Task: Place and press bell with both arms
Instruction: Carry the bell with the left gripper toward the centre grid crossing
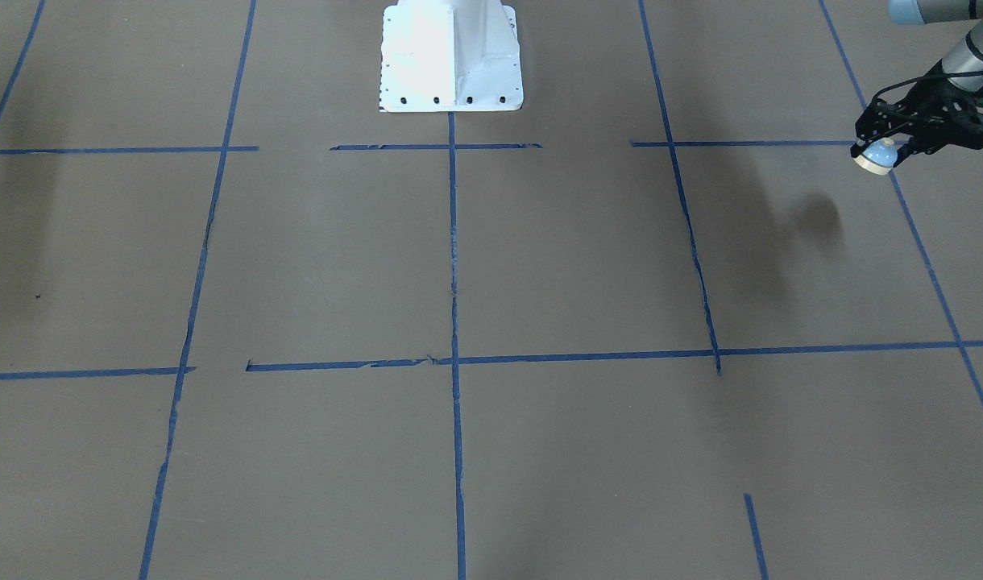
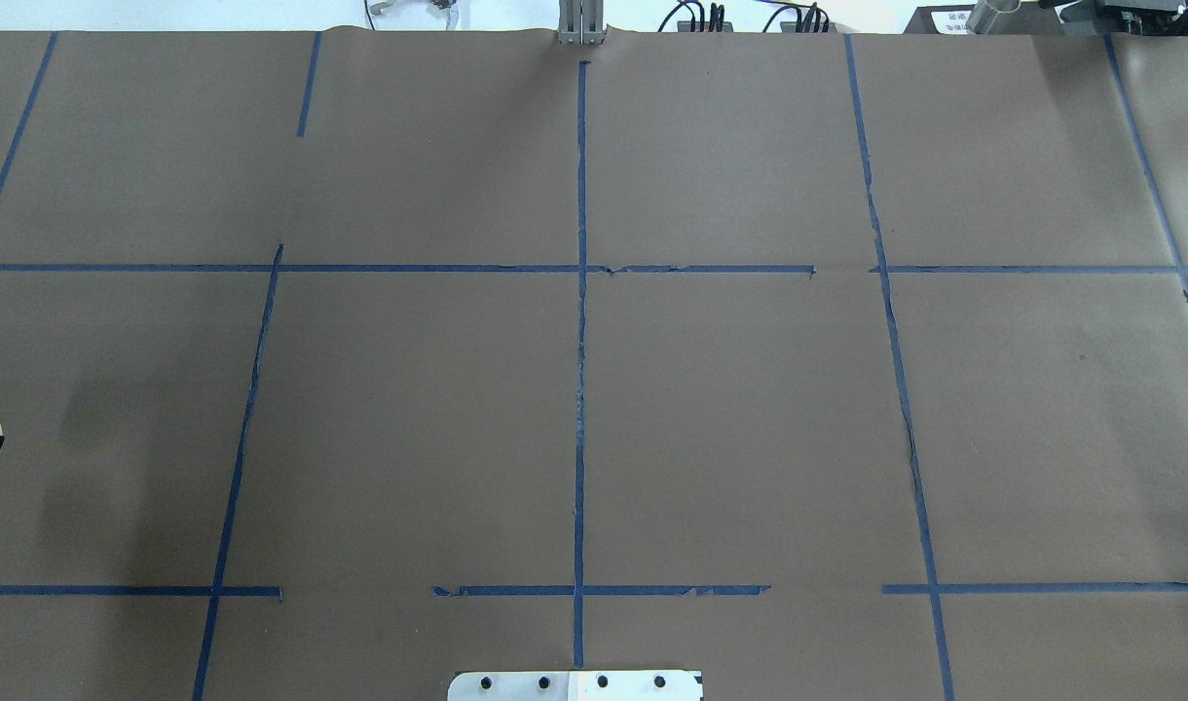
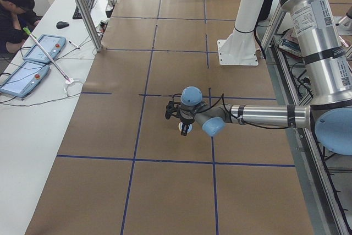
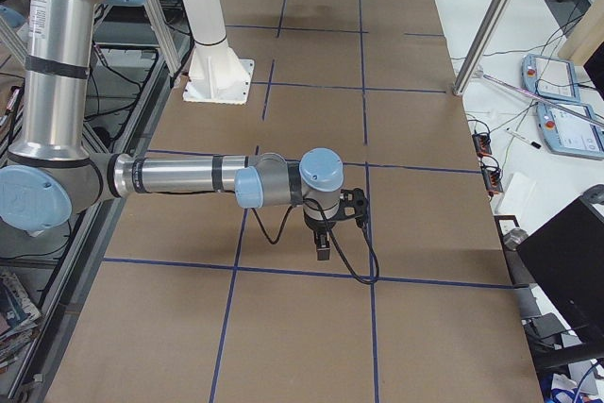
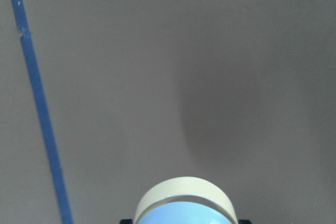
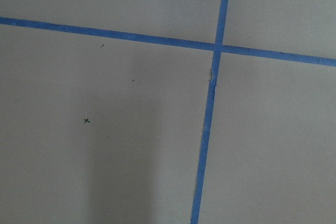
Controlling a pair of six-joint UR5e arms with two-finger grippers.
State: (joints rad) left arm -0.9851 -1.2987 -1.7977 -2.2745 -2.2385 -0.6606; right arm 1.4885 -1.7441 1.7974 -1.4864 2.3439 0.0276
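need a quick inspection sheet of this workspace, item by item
surface: brown table with blue tape grid, torn in places
job's things: bell held above the table, its shadow apart from it
clutter: nothing seen
grippers: left claw shut on the bell; right claw over the table, open or shut cannot be told
cables: black cable looping below the right wrist
surroundings: white pedestal; seated operator with tablets beside the table

The bell (image 1: 877, 156) sits in the left gripper (image 1: 886, 150) above the table (image 1: 298, 258), well left of the pedestal (image 1: 451, 56). The right gripper (image 4: 322, 250) hangs forward-right of it.
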